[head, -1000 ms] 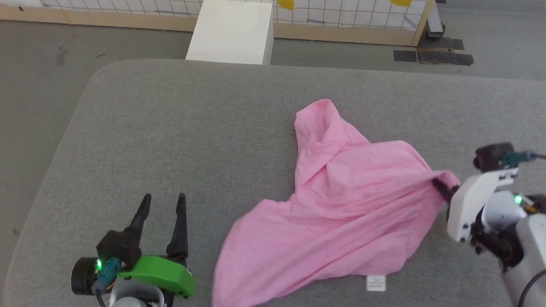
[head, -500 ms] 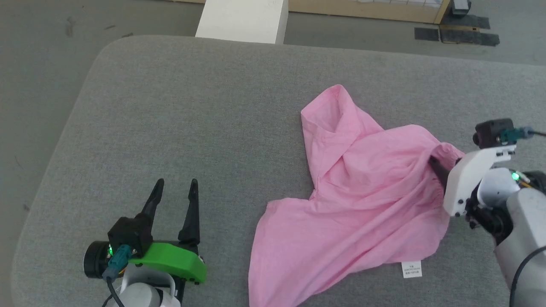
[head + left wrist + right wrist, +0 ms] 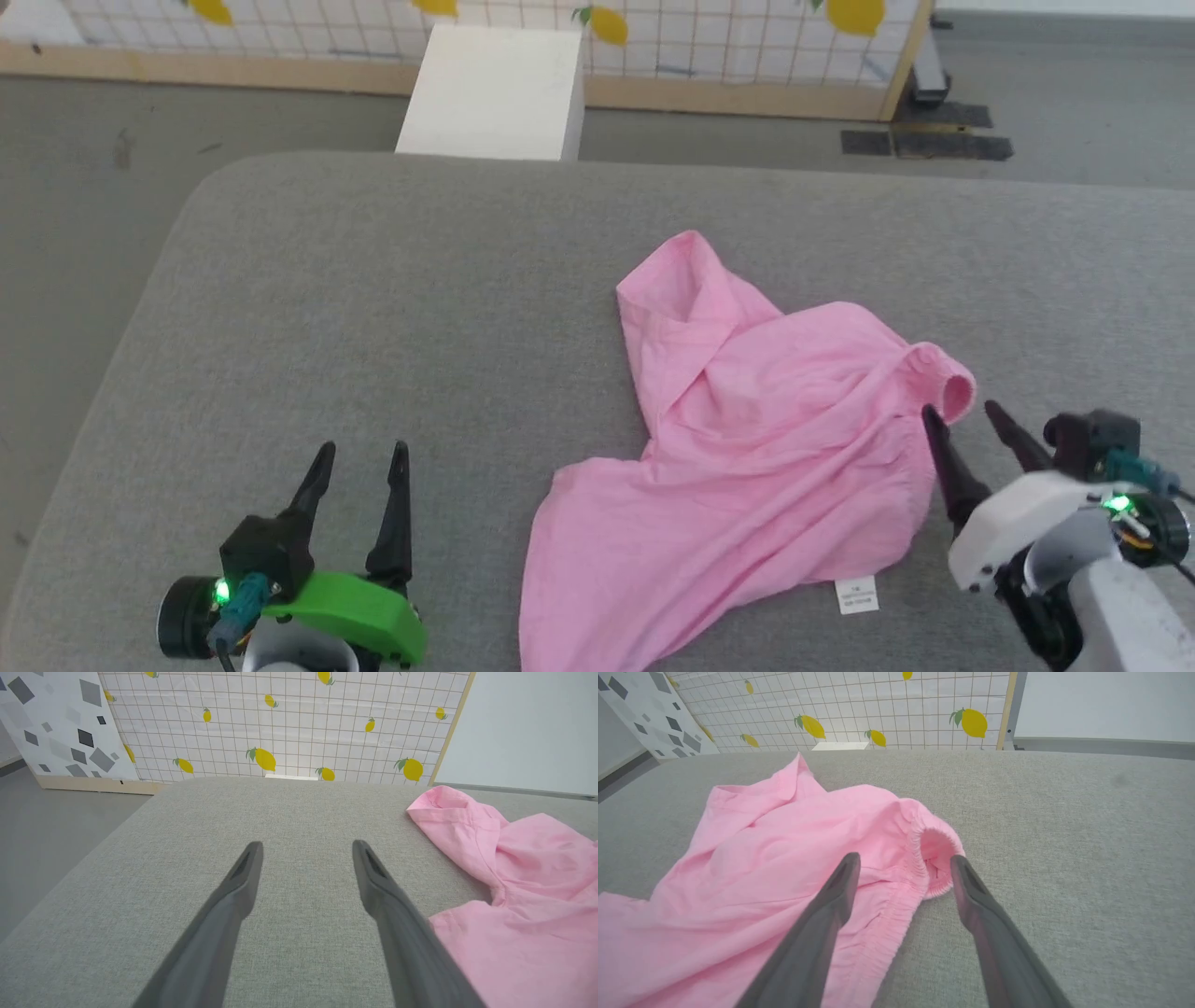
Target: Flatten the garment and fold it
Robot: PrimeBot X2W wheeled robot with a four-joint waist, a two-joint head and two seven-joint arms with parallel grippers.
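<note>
The pink garment [image 3: 747, 448] lies crumpled on the grey cushioned surface [image 3: 373, 308], with a small white label [image 3: 856, 595] at its near edge and a gathered elastic edge [image 3: 924, 858] curled up at its right end. My right gripper [image 3: 962, 415] stands open just near of that curled edge, jaws wide, with the cloth loose between and ahead of the fingertips [image 3: 903, 858]. At the lower left my left gripper [image 3: 359, 453] is open over bare surface, the garment [image 3: 514, 896] to its right.
A white box [image 3: 495, 93] stands on the floor beyond the surface's far edge. Behind it runs a lemon-patterned grid panel [image 3: 653, 37] on a wooden base. The surface's rounded left corner [image 3: 201, 201] drops to grey floor.
My right gripper opened and let go of the garment's elastic edge, which dropped onto the surface; the gripper drew back toward me. The head camera shifted. The left gripper stayed put.
</note>
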